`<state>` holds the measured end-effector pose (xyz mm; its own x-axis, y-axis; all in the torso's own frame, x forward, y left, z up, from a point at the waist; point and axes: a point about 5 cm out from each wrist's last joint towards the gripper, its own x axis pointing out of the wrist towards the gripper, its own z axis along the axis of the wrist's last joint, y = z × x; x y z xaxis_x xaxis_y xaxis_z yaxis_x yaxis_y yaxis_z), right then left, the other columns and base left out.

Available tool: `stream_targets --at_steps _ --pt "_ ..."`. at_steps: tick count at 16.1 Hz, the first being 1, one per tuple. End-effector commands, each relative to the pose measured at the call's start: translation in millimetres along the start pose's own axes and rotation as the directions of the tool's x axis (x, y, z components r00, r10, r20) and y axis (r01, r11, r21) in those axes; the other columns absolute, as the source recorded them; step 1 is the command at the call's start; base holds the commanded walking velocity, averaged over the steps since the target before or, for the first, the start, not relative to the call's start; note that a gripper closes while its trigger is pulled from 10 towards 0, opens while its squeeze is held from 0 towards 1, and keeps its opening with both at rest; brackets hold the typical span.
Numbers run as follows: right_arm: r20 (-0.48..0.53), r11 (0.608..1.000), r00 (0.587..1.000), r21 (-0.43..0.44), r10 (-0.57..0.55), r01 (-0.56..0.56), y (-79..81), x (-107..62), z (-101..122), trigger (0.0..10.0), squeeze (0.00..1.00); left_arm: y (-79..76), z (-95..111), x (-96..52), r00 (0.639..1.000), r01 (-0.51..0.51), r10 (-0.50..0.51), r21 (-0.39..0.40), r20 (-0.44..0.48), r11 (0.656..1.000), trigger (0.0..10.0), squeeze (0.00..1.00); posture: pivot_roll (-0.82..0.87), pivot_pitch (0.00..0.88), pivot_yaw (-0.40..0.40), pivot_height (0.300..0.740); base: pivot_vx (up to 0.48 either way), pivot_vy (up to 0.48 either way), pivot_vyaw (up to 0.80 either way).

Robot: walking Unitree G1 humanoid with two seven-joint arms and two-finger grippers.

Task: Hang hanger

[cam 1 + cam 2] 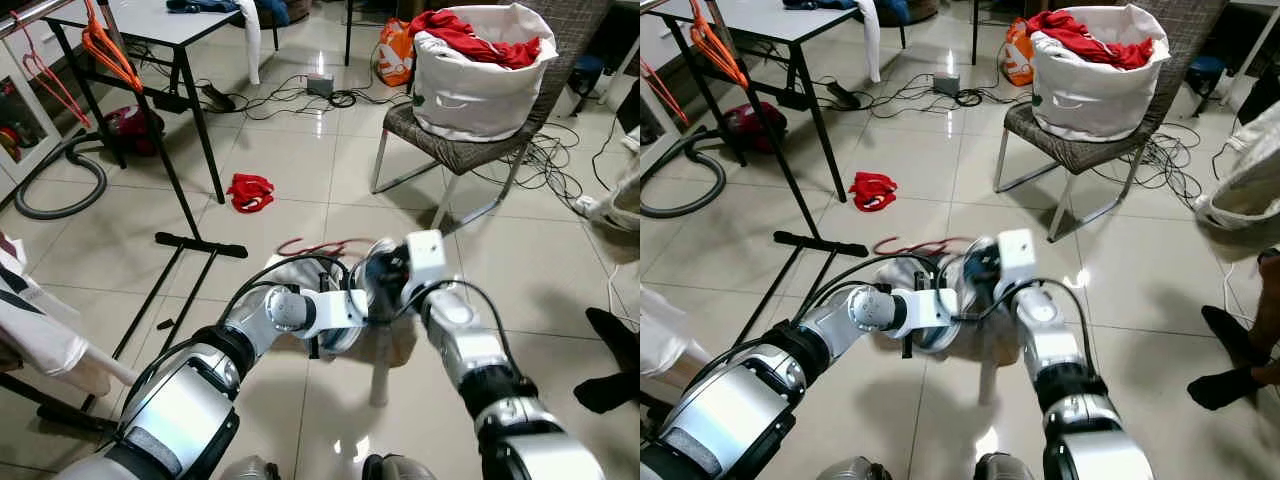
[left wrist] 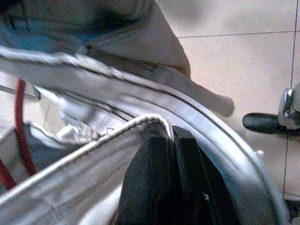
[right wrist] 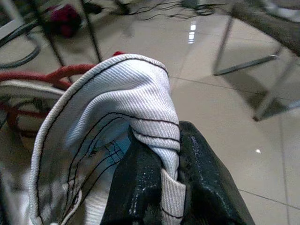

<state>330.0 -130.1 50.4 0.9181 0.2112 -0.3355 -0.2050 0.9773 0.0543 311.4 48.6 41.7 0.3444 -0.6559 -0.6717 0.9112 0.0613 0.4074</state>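
Right wrist view shows our right gripper [image 3: 171,187] pinching the white garment's collar [image 3: 136,98]; our left gripper [image 2: 164,187] clamps its hem. The red hanger [image 1: 315,246] is at the garment's opening, unhung.

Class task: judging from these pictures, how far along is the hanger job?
Done: both grippers, left and right, pinch the white garment, with a red hanger at its opening. In hand: fitting them together. Left: hanging it on the rail beside the orange hangers.

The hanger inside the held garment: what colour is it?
Red. The hanger shows best in the right wrist view, beside the white garment.
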Motion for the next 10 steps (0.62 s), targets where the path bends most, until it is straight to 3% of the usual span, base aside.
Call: stream_targets --at_steps 1,10 --pt "0.134 0.997 0.99 0.066 -0.053 0.045 -2.4 6.0 30.9 10.0 0.15 -1.9 10.0 4.2 0.999 0.031 -0.032 0.042 0.027 0.999 0.0 0.0 -0.11 0.0 0.031 0.74 0.0 0.0 0.0" --pt "0.154 0.995 0.985 0.079 -0.079 0.067 0.0 9.7 36.2 10.0 0.15 -1.2 11.3 4.2 0.999 0.034 -0.036 0.043 0.031 0.999 0.0 0.0 -0.11 0.0 0.03 0.74 0.0 0.0 0.0"
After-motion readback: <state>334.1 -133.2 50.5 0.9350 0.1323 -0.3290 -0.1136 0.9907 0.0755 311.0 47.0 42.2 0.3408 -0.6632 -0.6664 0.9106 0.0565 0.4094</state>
